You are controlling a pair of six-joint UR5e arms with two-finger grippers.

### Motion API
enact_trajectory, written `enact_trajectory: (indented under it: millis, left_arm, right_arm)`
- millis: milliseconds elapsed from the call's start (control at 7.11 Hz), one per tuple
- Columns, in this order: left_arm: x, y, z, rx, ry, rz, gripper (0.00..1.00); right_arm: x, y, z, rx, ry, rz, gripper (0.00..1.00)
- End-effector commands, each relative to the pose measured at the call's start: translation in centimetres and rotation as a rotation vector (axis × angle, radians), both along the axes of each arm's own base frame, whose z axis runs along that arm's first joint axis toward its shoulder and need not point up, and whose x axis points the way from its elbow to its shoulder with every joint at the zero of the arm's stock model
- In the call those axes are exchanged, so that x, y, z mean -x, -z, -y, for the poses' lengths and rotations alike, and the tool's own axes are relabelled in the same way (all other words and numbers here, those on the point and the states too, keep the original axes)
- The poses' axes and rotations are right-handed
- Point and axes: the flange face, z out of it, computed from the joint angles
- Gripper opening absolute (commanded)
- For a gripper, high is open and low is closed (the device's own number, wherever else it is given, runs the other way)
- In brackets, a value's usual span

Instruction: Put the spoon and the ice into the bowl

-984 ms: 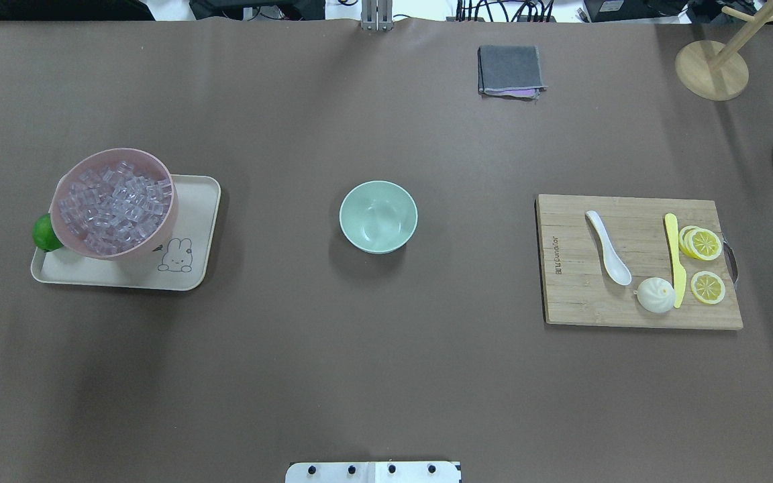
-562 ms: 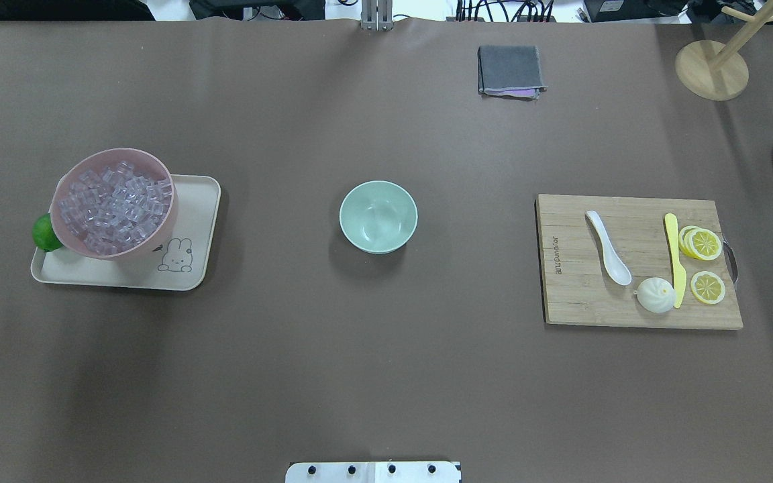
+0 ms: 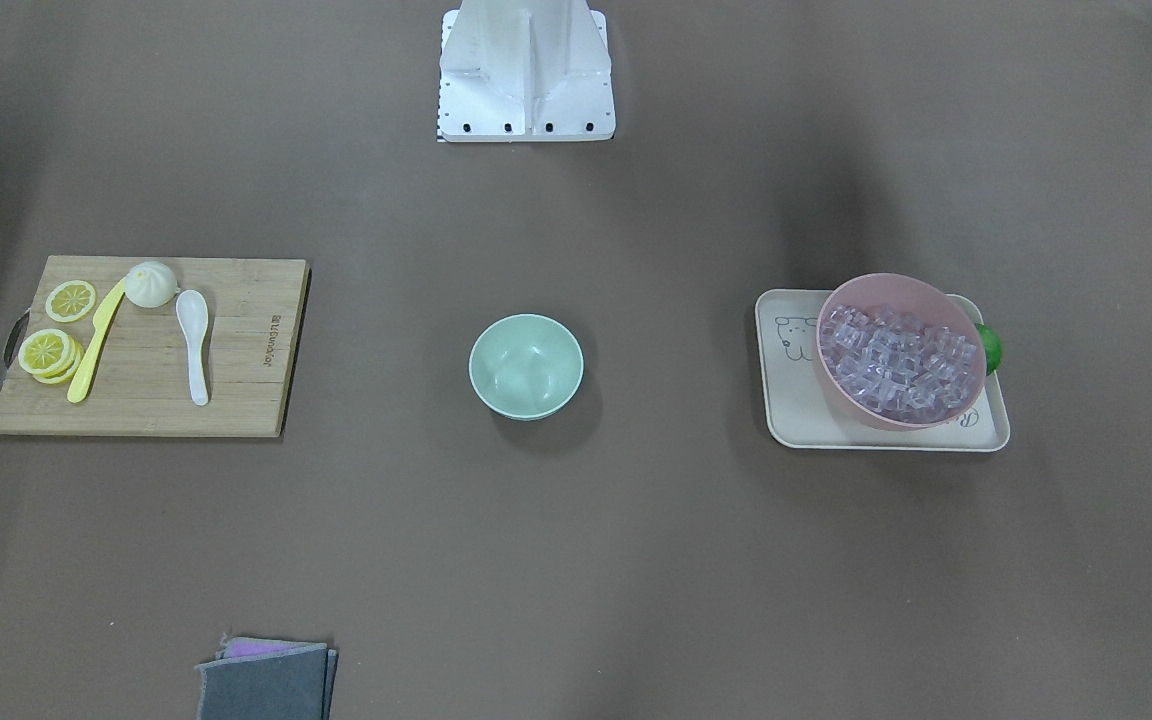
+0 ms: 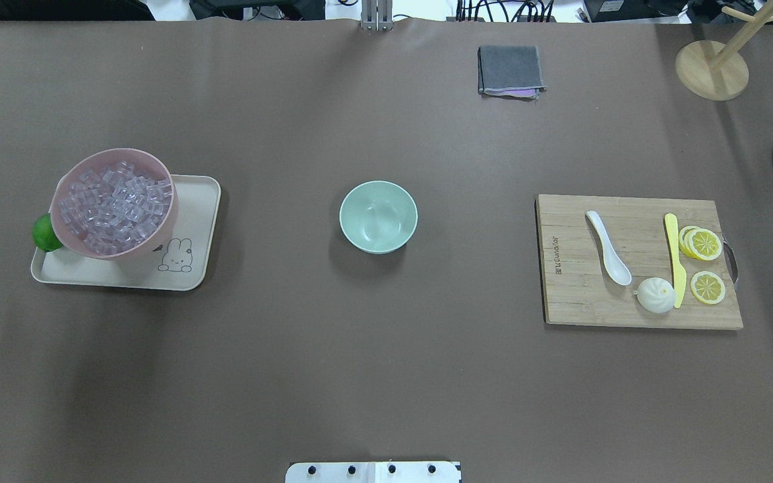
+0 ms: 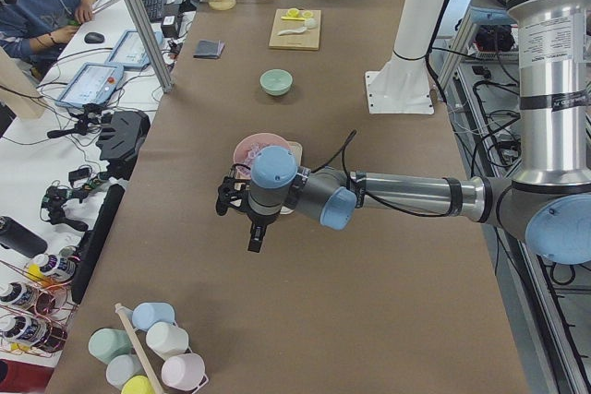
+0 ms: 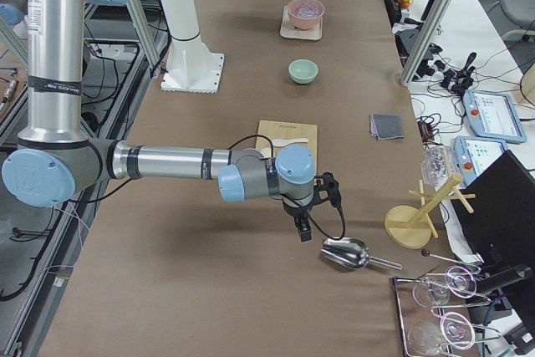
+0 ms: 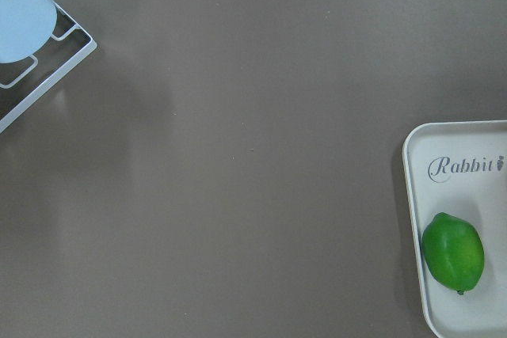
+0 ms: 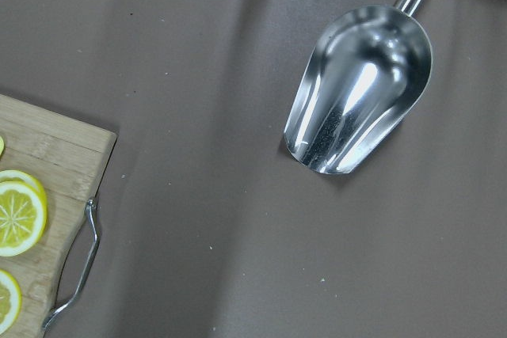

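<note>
The white spoon [image 4: 608, 248] lies on the wooden cutting board [image 4: 574, 295] at the right; it also shows in the front view [image 3: 194, 340]. The mint-green bowl [image 4: 378, 217] stands empty at the table's middle [image 3: 526, 366]. The ice cubes [image 4: 113, 204] fill a pink bowl [image 4: 155, 243] on a cream tray [image 4: 192, 201] at the left. My left gripper [image 5: 255, 244] hangs above the table beyond the tray's outer end. My right gripper [image 6: 303, 232] hangs beyond the board, near a metal scoop [image 6: 344, 253]. I cannot tell whether either is open or shut.
On the board lie a yellow knife [image 4: 675, 258], a bun [image 4: 656, 295] and lemon slices [image 4: 703, 244]. A lime [image 7: 452, 252] sits on the tray's end. A grey cloth [image 4: 510, 70] and a wooden stand [image 4: 711, 70] are at the far edge.
</note>
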Motion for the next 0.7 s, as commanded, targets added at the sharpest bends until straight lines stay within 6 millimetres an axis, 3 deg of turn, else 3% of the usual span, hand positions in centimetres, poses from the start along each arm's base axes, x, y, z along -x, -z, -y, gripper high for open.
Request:
enact_trajectory:
  millis: [0, 562]
  left_arm:
    - [-0.2, 0.1, -0.1, -0.003, -0.007, -0.007, 0.98]
    - [-3.5, 0.7, 0.4, -0.007, -0.083, -0.033, 0.98]
  right_arm:
    - [0.0, 0.0, 0.1, -0.001, 0.000, -0.001, 1.00]
    - [0.2, -0.1, 0.1, 0.005, 0.007, 0.022, 1.00]
